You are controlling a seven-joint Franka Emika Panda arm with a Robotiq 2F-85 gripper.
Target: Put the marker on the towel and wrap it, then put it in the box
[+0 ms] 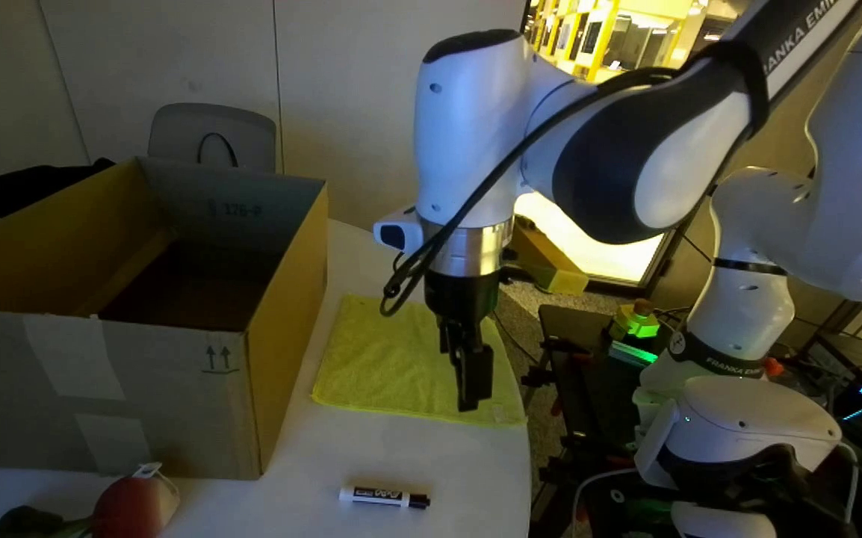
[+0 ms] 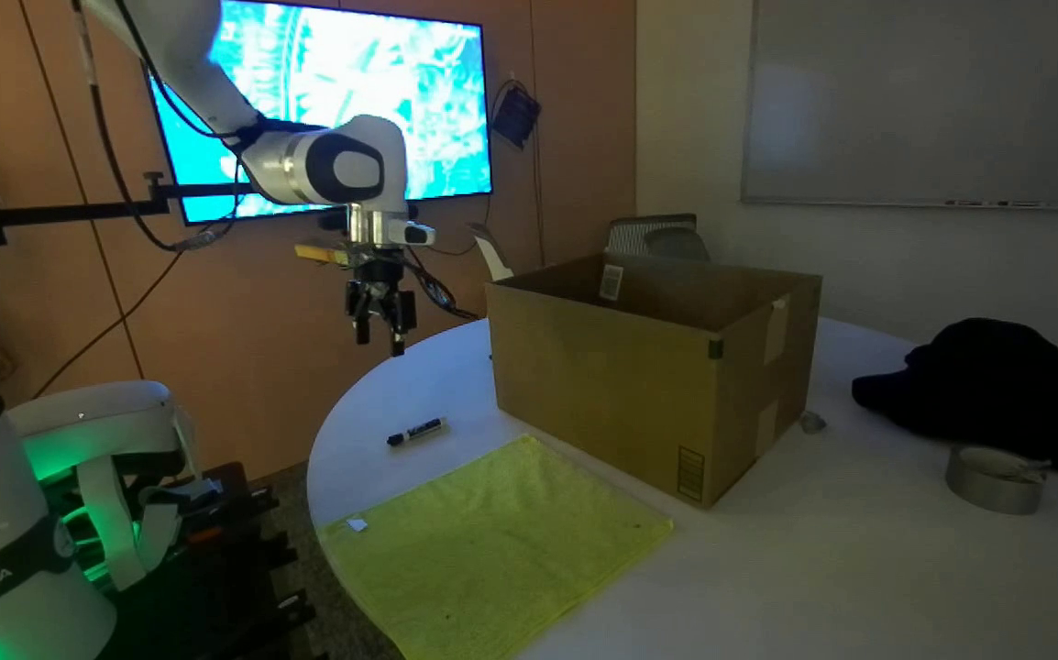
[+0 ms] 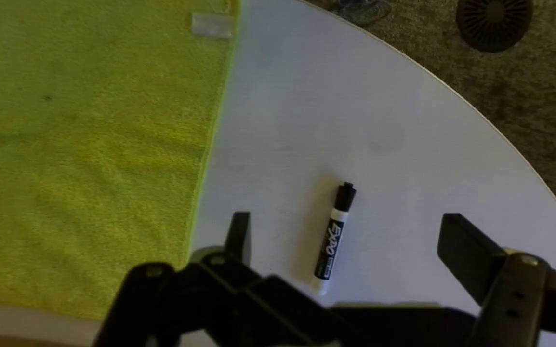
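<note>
One marker (image 3: pixel 332 241) between towel (image 3: pixel 99 154) and table edge (image 3: pixel 423 77), apart from both; tool (image 3: pixel 347 236) agape, empty.

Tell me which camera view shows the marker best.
The wrist view: it looks down on the whole marker, large and unblocked, with EXPO legible along its side. Both exterior views also show it whole, lying on the table, but smaller and with its lettering harder to read.
</note>
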